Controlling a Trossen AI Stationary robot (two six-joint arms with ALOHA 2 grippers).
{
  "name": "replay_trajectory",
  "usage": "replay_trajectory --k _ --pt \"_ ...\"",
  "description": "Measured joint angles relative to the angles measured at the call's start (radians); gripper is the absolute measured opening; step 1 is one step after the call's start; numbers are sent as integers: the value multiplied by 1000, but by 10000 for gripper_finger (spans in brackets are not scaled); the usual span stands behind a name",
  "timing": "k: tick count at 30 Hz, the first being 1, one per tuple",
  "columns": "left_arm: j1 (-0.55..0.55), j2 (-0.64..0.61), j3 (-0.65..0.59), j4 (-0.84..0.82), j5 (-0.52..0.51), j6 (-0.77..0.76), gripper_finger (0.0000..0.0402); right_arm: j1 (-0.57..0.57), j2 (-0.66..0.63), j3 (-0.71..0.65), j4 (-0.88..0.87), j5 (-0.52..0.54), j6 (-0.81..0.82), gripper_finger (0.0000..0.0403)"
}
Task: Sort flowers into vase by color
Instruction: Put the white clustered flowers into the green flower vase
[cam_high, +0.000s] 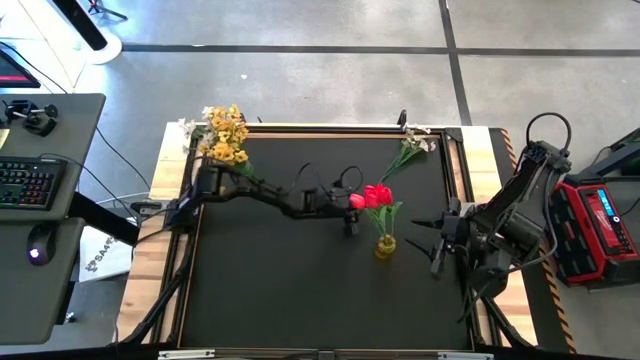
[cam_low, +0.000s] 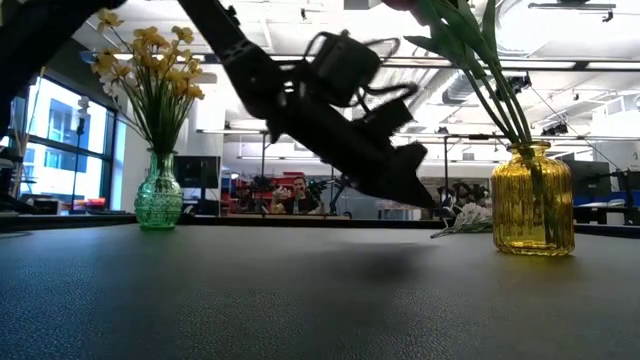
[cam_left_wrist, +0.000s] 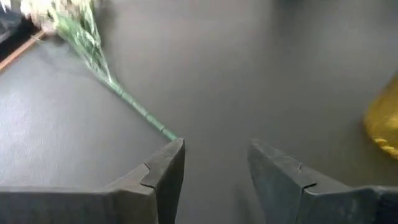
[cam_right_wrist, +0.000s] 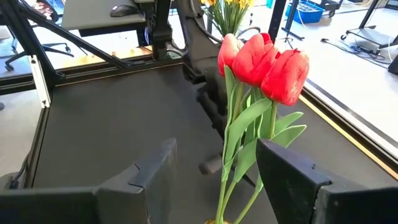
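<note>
Several red tulips (cam_high: 375, 195) stand in a yellow glass vase (cam_high: 385, 246) at mid-table. A bunch of yellow flowers (cam_high: 225, 135) stands in a green vase (cam_low: 158, 195) at the far left corner. A white sprig (cam_high: 412, 148) lies flat on the mat toward the far right. My left gripper (cam_high: 352, 228) hangs open just above the mat, left of the yellow vase. In its wrist view the sprig's cut stem end (cam_left_wrist: 169, 132) shows just past one fingertip, with nothing between the fingers. My right gripper (cam_high: 432, 245) waits open and raised, right of the tulips (cam_right_wrist: 264, 59).
A raised wooden frame (cam_high: 170, 190) borders the black mat. A side desk with a keyboard (cam_high: 28, 182) and a mouse stands to the left, and a red and black case (cam_high: 600, 225) to the right. A person (cam_low: 295, 195) sits in the room beyond. The near half of the mat (cam_high: 300, 300) is bare.
</note>
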Motion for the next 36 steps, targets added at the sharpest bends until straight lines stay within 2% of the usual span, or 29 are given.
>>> replay_trajectory --k 5,10,14,17,26,29,36 --pt "21 60 76 -32 -1 -43 197 0 0 0 1 2 1 204" --pt "35 92 91 -12 -46 -93 214 0 0 0 7 0 25 204" --pt "40 100 91 48 -49 -104 215 0 0 0 8 -14 65 204" --pt "46 100 91 90 -9 -97 214 0 0 0 8 -44 82 204" --pt "52 118 92 131 18 -88 190 0 34 0 12 -43 79 204" --pt "58 146 97 128 -10 -87 188 0 53 0 15 -43 79 204" --pt "77 218 201 34 36 -112 188 0 66 0 22 -69 61 204"
